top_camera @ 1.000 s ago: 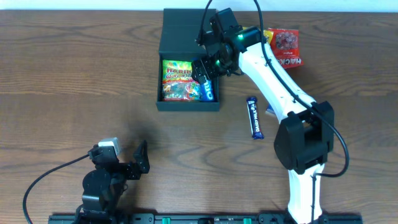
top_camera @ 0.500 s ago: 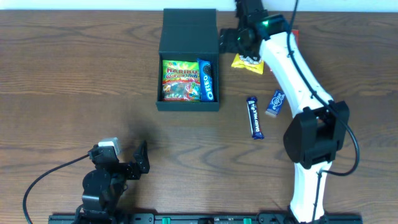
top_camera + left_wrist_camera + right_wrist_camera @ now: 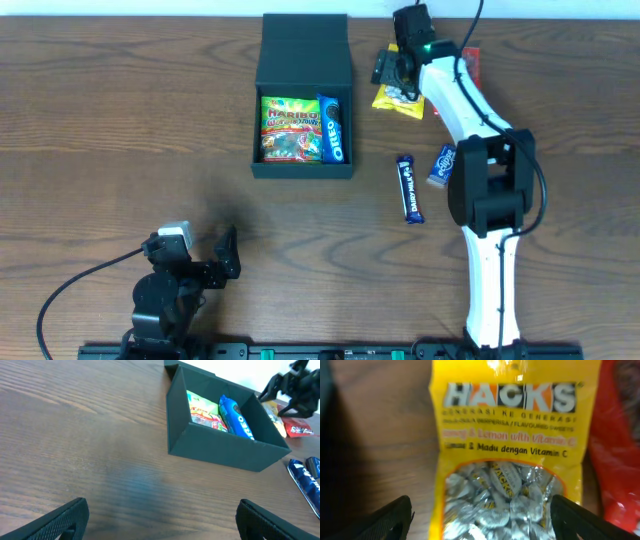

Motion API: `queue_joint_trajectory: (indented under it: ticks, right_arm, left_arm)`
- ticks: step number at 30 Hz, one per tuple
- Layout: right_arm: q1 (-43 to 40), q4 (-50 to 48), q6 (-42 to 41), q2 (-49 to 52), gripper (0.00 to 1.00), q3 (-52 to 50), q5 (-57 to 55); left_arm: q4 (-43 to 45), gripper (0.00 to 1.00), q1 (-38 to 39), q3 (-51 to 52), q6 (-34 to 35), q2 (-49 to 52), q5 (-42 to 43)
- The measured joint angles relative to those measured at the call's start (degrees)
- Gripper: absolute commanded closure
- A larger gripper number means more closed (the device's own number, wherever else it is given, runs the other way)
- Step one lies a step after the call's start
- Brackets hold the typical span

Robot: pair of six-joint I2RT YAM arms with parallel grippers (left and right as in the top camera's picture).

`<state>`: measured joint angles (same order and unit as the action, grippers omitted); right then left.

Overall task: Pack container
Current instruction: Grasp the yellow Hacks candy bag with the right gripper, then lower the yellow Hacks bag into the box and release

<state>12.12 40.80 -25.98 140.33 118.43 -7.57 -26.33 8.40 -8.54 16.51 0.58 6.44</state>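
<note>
The dark green container [image 3: 303,165] lies open at the table's back middle, its lid [image 3: 304,48] flipped back. It holds a Haribo bag [image 3: 289,127] and a blue Oreo pack [image 3: 333,127]; it also shows in the left wrist view [image 3: 220,452]. My right gripper [image 3: 393,70] is open just above a yellow Hacks candy bag [image 3: 402,100], which fills the right wrist view [image 3: 507,460] between the fingers. My left gripper [image 3: 228,255] is open and empty near the front left.
A red Hacks bag [image 3: 470,62] lies behind the right arm, also at the right edge of the right wrist view [image 3: 617,450]. A blue bar [image 3: 408,188] and a small blue packet [image 3: 441,165] lie right of the container.
My right gripper left the Oreo pack in the container and moved right and back, coming over the yellow Hacks bag. The left arm has not moved.
</note>
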Motion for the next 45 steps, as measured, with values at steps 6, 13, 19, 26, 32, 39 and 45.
queue_joint_trajectory:
  ticks: [6, 13, 19, 26, 32, 39, 45]
  right_arm:
    - [0.0, -0.33, 0.11, 0.83, 0.79, 0.07, -1.07]
    - [-0.11, 3.69, 0.33, 0.81, 0.99, 2.84, -1.97]
    - [-0.26, 12.0, 1.64, 0.81, 0.99, 11.06, -2.25]
    - [1.79, 21.24, 2.14, -2.25, 0.99, 19.93, -1.84]
    - [10.93, 25.83, 2.99, -7.32, 0.99, 21.35, 3.41]
    - [21.42, 28.57, 3.02, -7.37, 0.98, 21.29, 5.68]
    - [26.16, 30.03, 1.55, -7.32, 0.98, 20.22, 3.58]
  left_arm:
    - [0.0, 0.05, 0.0, 0.0, 0.0, 0.0, 0.0]
    - [0.0, 0.05, 0.0, 0.0, 0.0, 0.0, 0.0]
    - [-0.02, 0.05, 0.0, 0.0, 0.0, 0.0, 0.02]
    - [0.0, 0.05, 0.0, 0.0, 0.0, 0.0, 0.0]
    - [0.0, 0.05, 0.0, 0.0, 0.0, 0.0, 0.0]
    - [0.0, 0.05, 0.0, 0.0, 0.0, 0.0, 0.0]
    - [0.0, 0.05, 0.0, 0.0, 0.0, 0.0, 0.0]
